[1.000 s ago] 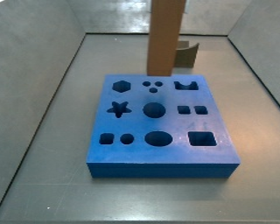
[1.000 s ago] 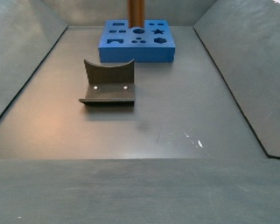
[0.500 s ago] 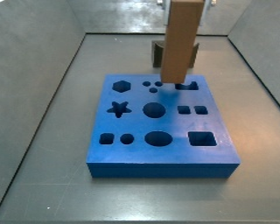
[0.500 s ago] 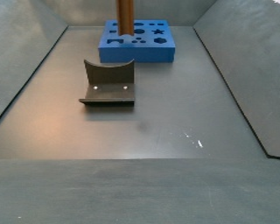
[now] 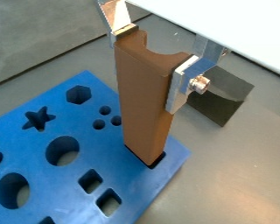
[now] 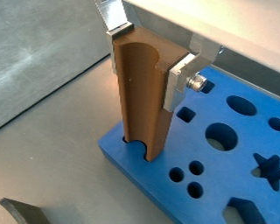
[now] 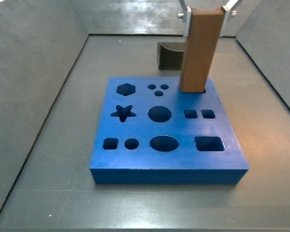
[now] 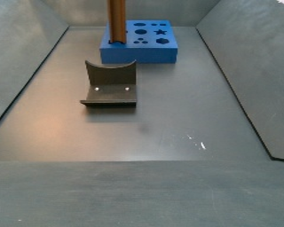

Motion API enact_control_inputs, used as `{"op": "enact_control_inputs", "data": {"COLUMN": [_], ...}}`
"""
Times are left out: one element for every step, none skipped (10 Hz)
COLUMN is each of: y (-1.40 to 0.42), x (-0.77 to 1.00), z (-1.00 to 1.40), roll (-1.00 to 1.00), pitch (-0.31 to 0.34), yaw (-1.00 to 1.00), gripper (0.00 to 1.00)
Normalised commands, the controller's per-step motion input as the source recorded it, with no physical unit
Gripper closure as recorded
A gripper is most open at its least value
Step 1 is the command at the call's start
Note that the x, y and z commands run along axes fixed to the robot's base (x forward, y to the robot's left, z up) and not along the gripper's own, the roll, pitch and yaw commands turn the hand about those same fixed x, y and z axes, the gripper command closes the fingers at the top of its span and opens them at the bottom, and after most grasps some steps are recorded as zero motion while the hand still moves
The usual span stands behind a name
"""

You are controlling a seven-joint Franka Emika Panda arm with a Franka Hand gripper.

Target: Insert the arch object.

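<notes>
gripper (image 5: 150, 54) cut by frame edge | arch object (image 5: 145, 105) foot just above blue board (image 5: 60, 157) slot

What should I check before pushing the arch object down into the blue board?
1. Grip: gripper fingers clamp the arch object near its top: ok.
2. Lower end just over a corner hole of the blue board: ok in both wrist views.
3. Block upright: ok in a side view.
4. Full depth reached: not yet.
5. Dark scooped piece away from the board: ok.
</notes>
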Motion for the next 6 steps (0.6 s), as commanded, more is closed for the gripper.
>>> {"op": "enact_control_inputs", "data": {"y": [0.01,0.00,0.00,0.00,0.00,0.00], "x": [0.00,0.01,0.00,-0.01,-0.09,-0.12], "z": [0.00,-0.02,-0.28,-0.49,-0.49,-0.43], "roll": [-0.02,-0.01,0.00,0.08,0.12,0.08], "pitch": [0.000,0.000,-0.116,-0.159,-0.147,-0.143], "yaw": [0.00,0.00,0.00,0.00,-0.02,-0.05], "gripper": [1.00,1.00,1.00,1.00,1.00,1.00]}}
